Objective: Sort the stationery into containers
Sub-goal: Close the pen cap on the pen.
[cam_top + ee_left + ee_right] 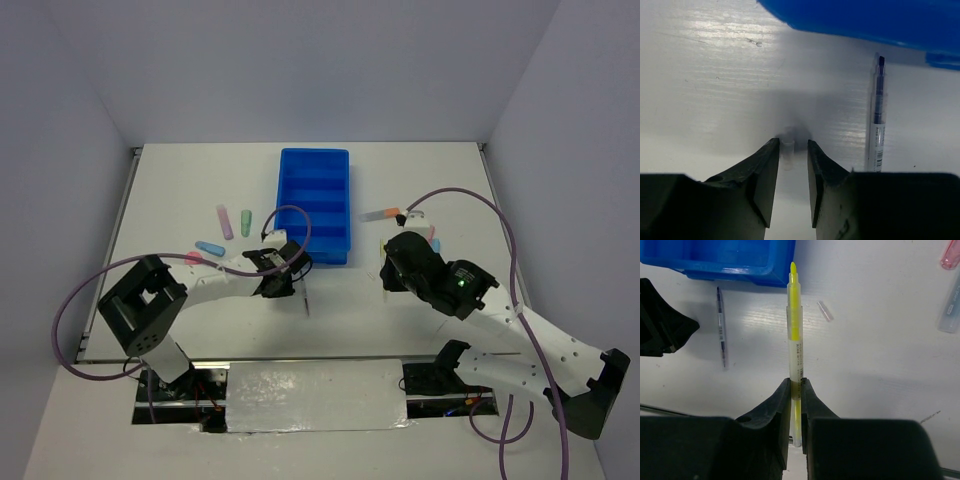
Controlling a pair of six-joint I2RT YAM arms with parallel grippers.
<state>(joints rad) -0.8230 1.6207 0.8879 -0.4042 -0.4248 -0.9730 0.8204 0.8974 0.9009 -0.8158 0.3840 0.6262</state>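
A matte white table [180,190] sits between pale grey walls [60,150], with the blue tray [314,152] at its far middle and a pink marker [225,221] and green marker [246,222] lying to its left. The right gripper [796,382] pinches a yellow pen [795,325] whose tip points at the tray's corner. The left gripper [793,145] has its jaws slightly apart around a small clear cap [788,152] on the table, with a grey pen [878,115] just beside the tray.

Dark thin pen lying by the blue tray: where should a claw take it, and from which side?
Take the pen at mid-barrel from straight above, fingers across it. It lies flat on the table, one end toward the tray, with both long sides free.
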